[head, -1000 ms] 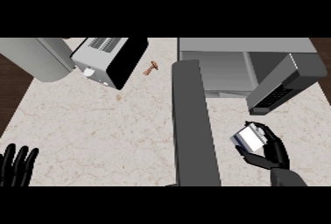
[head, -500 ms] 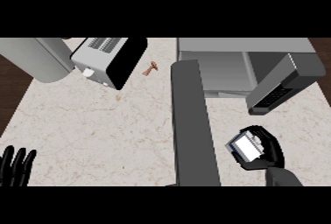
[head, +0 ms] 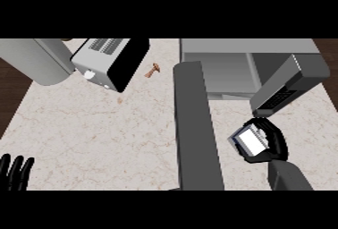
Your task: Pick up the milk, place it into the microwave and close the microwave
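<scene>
Pale marbled tabletop (head: 99, 134); grey box microwave (head: 218, 67) at the far right, its long grey door (head: 198, 134) swung open. The white milk carton (head: 251, 141) is held near the cavity, with the right hand (head: 276, 145) curled round it. The carry step is judged in hand; next the carton is to be brought into the cavity. The left hand (head: 14, 172) is rested open at lower left.

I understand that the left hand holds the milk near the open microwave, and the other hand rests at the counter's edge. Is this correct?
Not quite. The head view shows the right hand curled round the milk near the open microwave. The left hand is the one that rests open at the lower left edge of the counter.
</scene>
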Available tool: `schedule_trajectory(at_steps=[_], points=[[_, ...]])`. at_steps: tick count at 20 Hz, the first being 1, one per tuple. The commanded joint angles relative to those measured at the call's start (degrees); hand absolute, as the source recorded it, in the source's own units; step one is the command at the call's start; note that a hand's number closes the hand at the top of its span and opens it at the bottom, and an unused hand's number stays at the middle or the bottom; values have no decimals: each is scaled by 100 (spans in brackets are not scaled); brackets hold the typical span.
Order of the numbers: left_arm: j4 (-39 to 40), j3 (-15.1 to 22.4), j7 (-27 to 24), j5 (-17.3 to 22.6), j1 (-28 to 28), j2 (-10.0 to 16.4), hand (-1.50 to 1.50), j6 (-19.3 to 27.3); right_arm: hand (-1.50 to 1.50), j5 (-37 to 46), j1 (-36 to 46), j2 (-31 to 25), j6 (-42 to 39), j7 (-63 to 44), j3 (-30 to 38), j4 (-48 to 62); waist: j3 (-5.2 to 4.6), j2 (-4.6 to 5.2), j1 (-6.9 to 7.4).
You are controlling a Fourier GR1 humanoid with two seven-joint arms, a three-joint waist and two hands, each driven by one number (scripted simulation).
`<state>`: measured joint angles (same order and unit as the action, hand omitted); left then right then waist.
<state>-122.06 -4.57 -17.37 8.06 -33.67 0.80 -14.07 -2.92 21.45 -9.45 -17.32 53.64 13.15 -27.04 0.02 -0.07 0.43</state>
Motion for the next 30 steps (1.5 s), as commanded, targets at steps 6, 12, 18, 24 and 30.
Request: schedule_trajectory(at_steps=[6, 12, 18, 24, 30], points=[[-55, 0, -128, 10, -318, -76, -150, -157, 150, -66, -1085, 504, -83, -986, -800, -2529, -14, -43, -109], [230, -233, -163, 282, -105, -63, -150, -290, 150, -459, -2201, 904, 218, -2557, -1289, -5035, -15, -37, -133], [281, -614, -263, 477, -69, 64, -150, -523, 150, -781, -2947, 940, 1311, -3289, -2289, -6396, -6, -9, -49], [-202, -948, 130, 884, -410, 103, -150, -768, 150, -513, -2294, 943, 2026, -3419, -2455, -6296, -1, 0, 0], [177, -1167, -77, 942, -233, 189, -150, -892, 150, -274, -1068, 936, 3373, -3657, -2683, -5588, -2, 12, 50]])
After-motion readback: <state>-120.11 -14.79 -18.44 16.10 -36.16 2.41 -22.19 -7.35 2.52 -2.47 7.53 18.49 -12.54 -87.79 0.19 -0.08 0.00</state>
